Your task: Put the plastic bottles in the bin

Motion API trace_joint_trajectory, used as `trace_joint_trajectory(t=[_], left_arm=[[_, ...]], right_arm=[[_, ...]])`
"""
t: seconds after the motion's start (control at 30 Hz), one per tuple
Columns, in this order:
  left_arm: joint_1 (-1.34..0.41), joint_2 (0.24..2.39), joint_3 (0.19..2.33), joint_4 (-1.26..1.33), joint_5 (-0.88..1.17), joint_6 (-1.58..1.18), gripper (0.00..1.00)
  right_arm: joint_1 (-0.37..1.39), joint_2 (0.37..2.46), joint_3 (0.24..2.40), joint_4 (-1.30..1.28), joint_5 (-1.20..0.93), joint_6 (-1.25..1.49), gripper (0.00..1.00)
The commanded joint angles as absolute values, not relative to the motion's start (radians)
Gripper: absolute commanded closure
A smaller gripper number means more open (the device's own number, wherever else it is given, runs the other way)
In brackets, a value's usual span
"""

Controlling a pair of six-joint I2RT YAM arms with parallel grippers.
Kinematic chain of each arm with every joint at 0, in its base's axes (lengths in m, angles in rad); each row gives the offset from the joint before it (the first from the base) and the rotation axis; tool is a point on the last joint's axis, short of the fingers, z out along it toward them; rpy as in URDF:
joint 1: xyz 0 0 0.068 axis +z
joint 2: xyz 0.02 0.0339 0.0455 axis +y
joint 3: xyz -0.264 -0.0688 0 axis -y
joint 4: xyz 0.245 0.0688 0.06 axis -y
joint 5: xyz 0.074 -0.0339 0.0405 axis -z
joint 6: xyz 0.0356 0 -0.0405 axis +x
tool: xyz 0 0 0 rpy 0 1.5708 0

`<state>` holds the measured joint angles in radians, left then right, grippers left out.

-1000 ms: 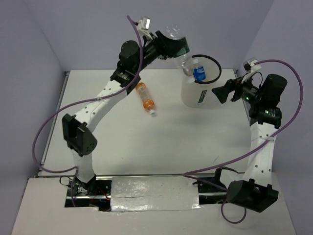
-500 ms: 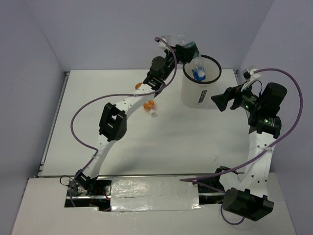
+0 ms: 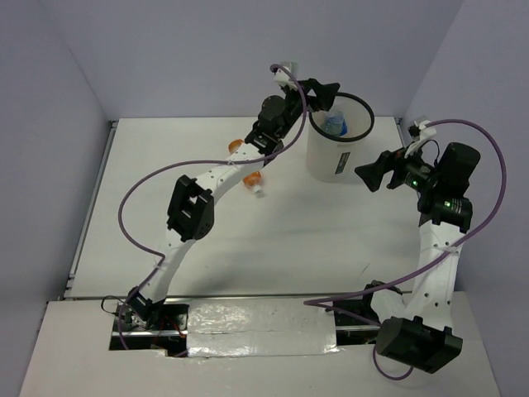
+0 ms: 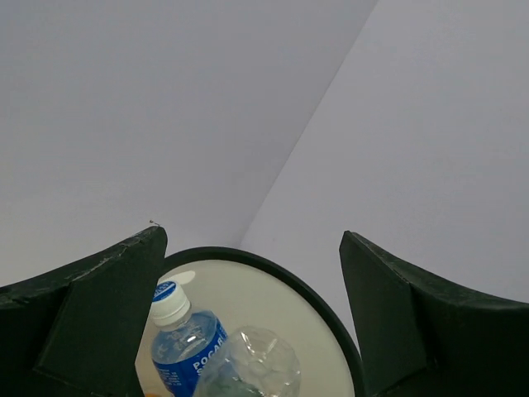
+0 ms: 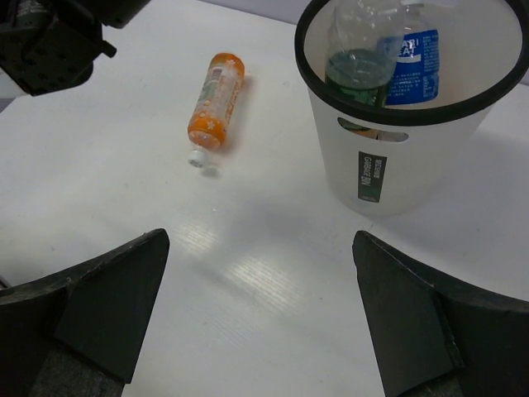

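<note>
My left hand (image 3: 327, 95): spread wide with nothing between the fingers, held over the rim of the bin, looking down into it.
My right hand (image 3: 364, 174): spread wide and empty, hovering above the desk just to the right of the bin.
Bin (image 3: 326, 161): upright at the far side of the desk (image 3: 289, 240), white with a black rim and a small dark label on its wall.
Blue-labelled bottle (image 4: 186, 347): inside the bin, white cap showing.
Green-labelled bottle (image 5: 355, 70): clear, inside the bin, right beside the blue-labelled one.
Orange bottle (image 5: 215, 103): lying on its side on the desk, left of the bin and apart from it. In the top view my left arm crosses over its middle.
</note>
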<state>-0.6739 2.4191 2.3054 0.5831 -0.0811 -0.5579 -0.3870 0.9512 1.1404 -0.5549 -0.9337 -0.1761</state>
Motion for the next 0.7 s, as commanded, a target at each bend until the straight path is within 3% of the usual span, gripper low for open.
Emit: trace_joint_trajectory(t=[0.0, 0.27, 0.4, 0.53, 0.67], left_arm=[[-0.658, 2.284, 2.296, 0.595, -0.075, -0.523, 0.01], [-0.545, 2.030, 2.033, 0.474, -0.106, -0.537, 0.01], [-0.427, 1.902, 1.918, 0.235, -0.069, -0.672, 0.00], [-0.307, 1.926, 1.917, -0.045, 0.027, -0.813, 0.10], [-0.268, 2.070, 2.006, -0.353, 0.112, -0.841, 0.11]], right_arm=[[-0.396, 0.943, 1.134, -0.534, -0.953, -0.175, 0.00], [-0.396, 0.943, 1.128, -0.561, -0.954, -0.219, 0.00], [-0.394, 0.950, 1.105, -0.545, -0.963, -0.204, 0.00], [-0.394, 0.965, 1.092, -0.537, -0.974, -0.192, 0.00], [-0.391, 0.983, 1.103, -0.563, -0.971, -0.210, 0.00]])
